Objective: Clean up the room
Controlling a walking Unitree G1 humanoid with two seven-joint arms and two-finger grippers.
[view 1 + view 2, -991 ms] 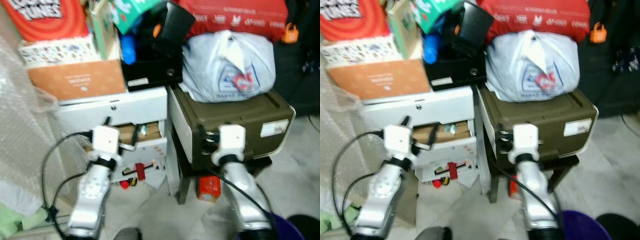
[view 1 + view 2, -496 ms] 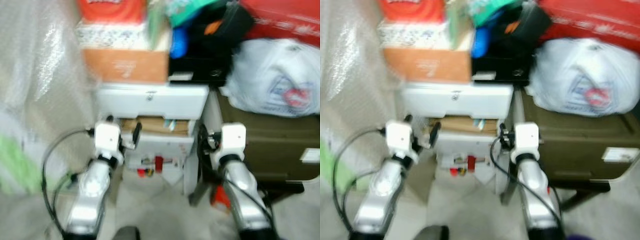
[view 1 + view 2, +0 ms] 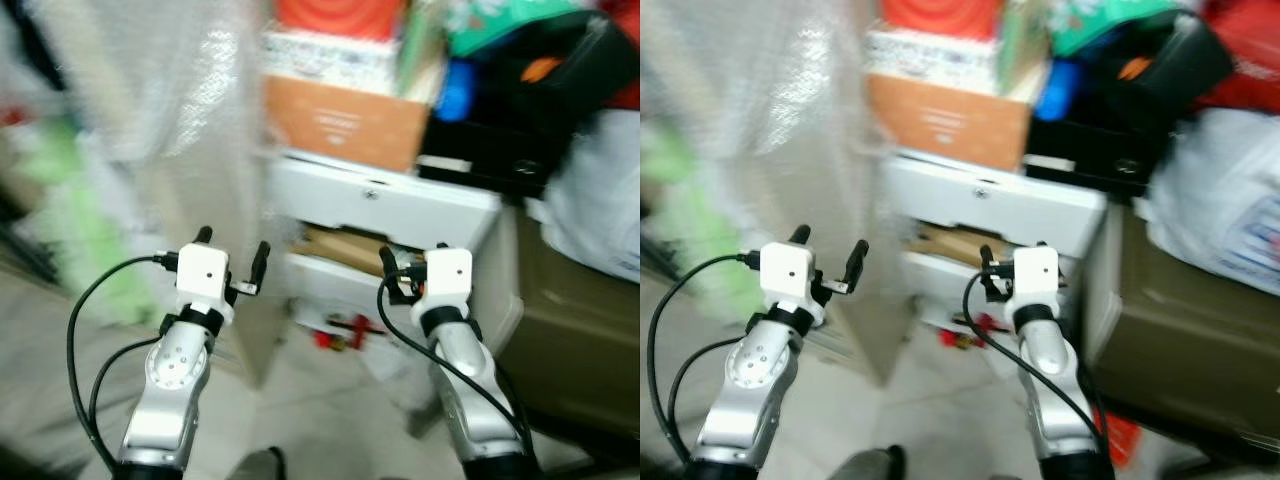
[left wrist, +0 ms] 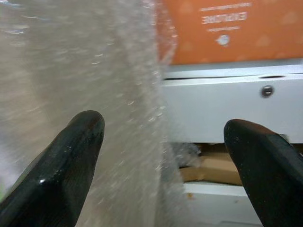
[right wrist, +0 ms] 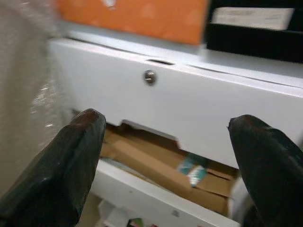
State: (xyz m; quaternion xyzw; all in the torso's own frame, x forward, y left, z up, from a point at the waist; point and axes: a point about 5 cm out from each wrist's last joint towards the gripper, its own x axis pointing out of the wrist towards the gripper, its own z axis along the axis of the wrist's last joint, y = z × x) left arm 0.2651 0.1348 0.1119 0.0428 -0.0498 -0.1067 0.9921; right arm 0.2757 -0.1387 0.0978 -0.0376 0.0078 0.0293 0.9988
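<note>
Reaching forward at about the same height, both silver arms are bent upward from the bottom of the head views, which are blurred. The left gripper (image 3: 231, 251) stands with its two black fingers (image 4: 61, 165) spread wide apart and nothing between them; it faces a hanging sheet of bubble wrap (image 4: 85, 94), and past its right-hand finger lie the white drawer cabinet (image 4: 227, 111) and the orange cardboard box (image 4: 232, 28) that sits on top of it. The right gripper (image 5: 165, 170) is likewise open and empty, its fingertips (image 5: 71, 156) well apart and pointed straight at the cabinet front. Between those fingers, but apart from them, a small round lock (image 5: 150, 77) shows on the upper drawer (image 5: 199, 118); below it the lower drawer (image 5: 156, 189) is pulled partly out, with brown cardboard (image 5: 151, 165) and a small teal packet (image 5: 191, 165) lying inside. Neither gripper touches the cabinet. Beyond the right gripper's outer side, a dark olive case (image 3: 580, 330) stands just beside the cabinet with a white plastic bag (image 3: 600, 210) on top, and black items (image 3: 510, 140) are stacked above the cabinet next to the orange box. Small red things (image 3: 345, 330) lie low at the cabinet's foot, too blurred to identify.
</note>
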